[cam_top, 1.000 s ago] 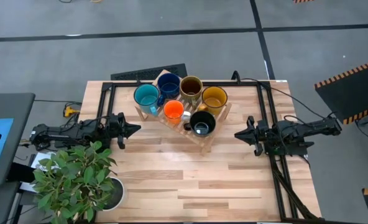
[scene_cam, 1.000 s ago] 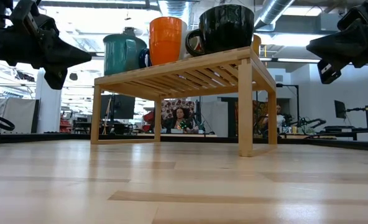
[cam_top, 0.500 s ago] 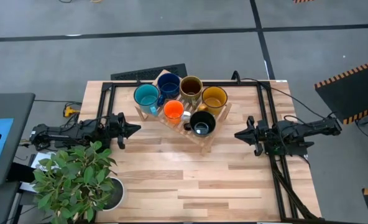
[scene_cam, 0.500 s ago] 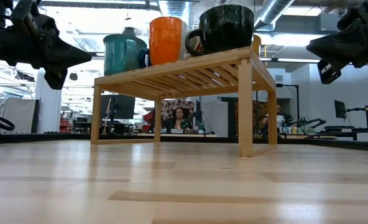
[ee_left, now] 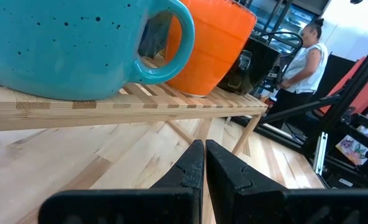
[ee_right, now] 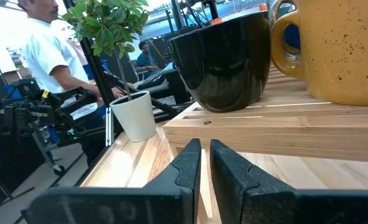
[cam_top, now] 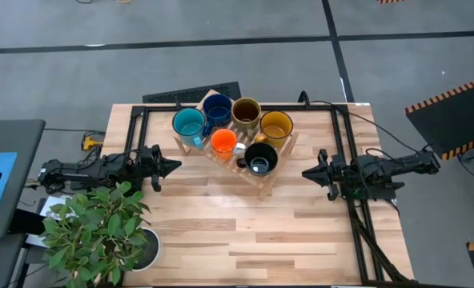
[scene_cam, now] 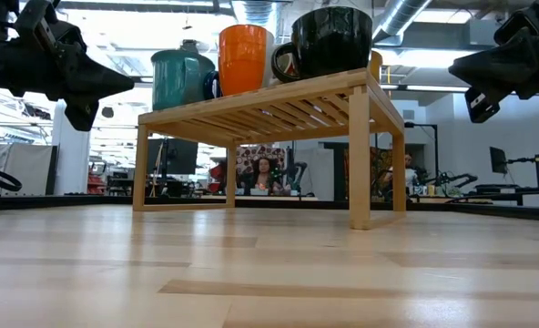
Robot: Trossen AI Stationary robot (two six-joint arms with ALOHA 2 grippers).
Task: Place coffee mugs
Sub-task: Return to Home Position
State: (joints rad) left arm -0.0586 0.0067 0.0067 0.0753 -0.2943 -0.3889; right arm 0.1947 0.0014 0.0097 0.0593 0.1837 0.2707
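Six mugs stand on a slatted wooden rack (cam_top: 265, 180) at the table's far middle: teal (cam_top: 189, 125), dark blue (cam_top: 217, 108), brown-olive (cam_top: 246, 111), yellow (cam_top: 275, 126), orange (cam_top: 223, 142) and black (cam_top: 260, 158). All rest upright on their bases. My left gripper (cam_top: 175, 166) hovers to the left of the rack, shut, its tips pointing at it; its wrist view shows the teal mug (ee_left: 72, 43) and orange mug (ee_left: 212, 43) close ahead. My right gripper (cam_top: 307, 172) hovers to the right of the rack, slightly open, facing the black mug (ee_right: 227, 62) and yellow mug (ee_right: 342, 46).
A potted plant in a white pot (cam_top: 101, 232) stands at the table's near left corner, close beside the left arm. A dark frame (cam_top: 345, 144) runs along the table's edges. Bare wood lies in front of the rack. People (ee_right: 50, 53) stand beyond the table.
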